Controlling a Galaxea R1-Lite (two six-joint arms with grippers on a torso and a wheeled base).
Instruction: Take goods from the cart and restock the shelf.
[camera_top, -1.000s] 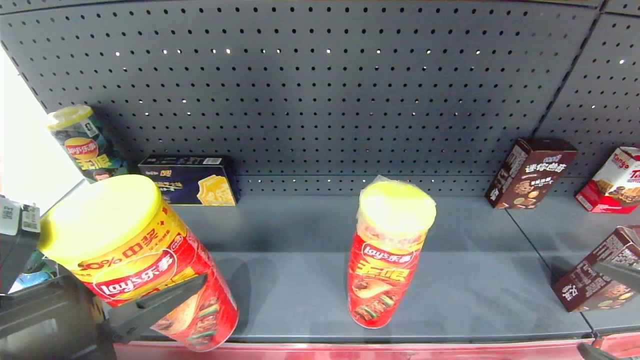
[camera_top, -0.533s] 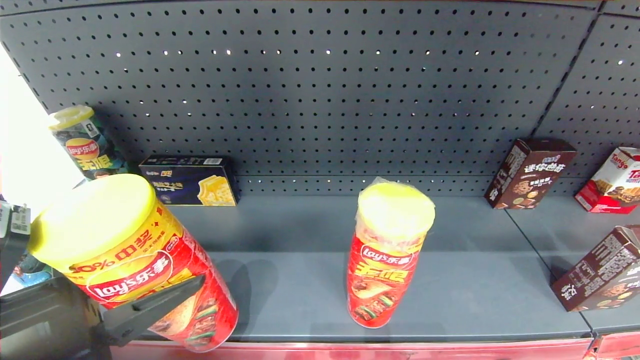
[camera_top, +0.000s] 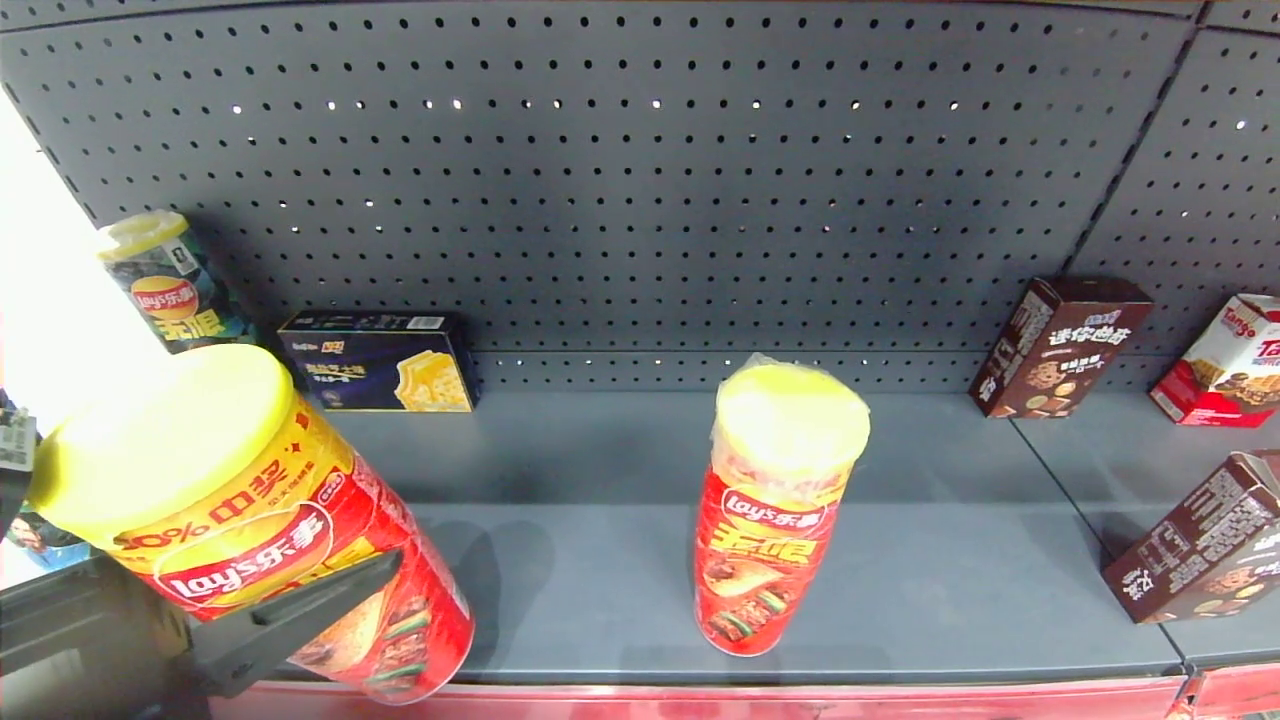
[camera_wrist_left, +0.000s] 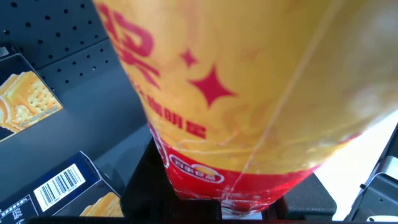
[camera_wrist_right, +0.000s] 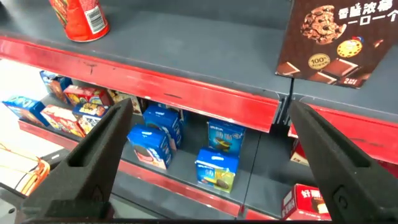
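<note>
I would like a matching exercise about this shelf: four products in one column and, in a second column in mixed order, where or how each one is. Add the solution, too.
Things
1. left red chip can
2. middle red chip can
3. dark blue box
4. rear brown box

Places or states
A. stands upright and alone, in the middle of the shelf
B. tilted, clamped in the left gripper at the front edge
C. at the back, on the right
D. at the back left, beside the green can

Pairs: 1-B, 2-A, 3-D, 4-C
</note>
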